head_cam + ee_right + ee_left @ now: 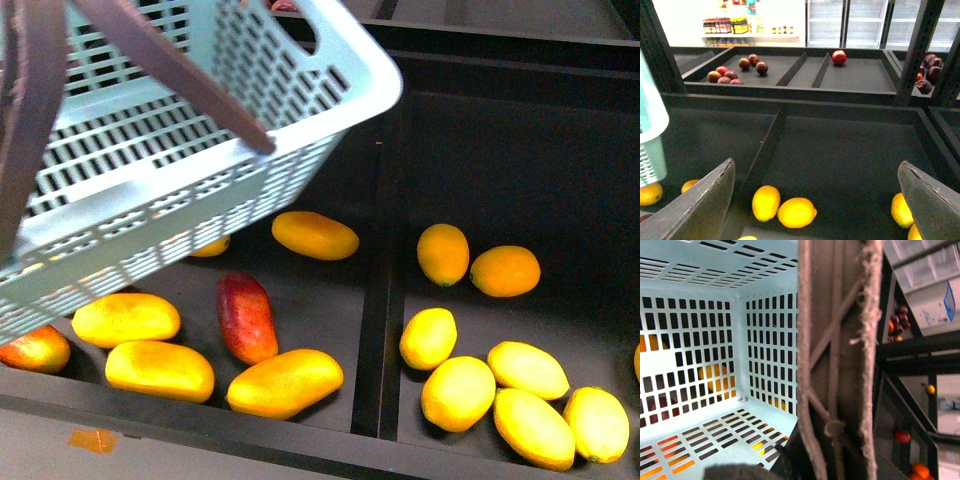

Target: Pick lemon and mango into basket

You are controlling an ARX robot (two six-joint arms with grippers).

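The turquoise basket [200, 130] hangs tilted above the left bin, with nothing inside it [695, 365]. My left gripper [832, 432] is shut on the basket's brown handle [840, 350]. Several yellow mangoes lie in the left bin, one at the front [285, 382] and one further back [315, 235]. Several lemons lie in the right bin, such as one near the divider [428, 338] and one behind it [442, 253]. My right gripper [817, 200] is open and empty above the lemon bin, with two lemons [765, 202] [796, 212] below it between its fingers [705, 205].
A dark red mango [247, 317] lies among the yellow ones. A black divider [382, 300] separates the two bins. Further bins hold a red apple [839, 57] and dark red fruits [735, 70]. A black shelf post [920, 45] stands at the right.
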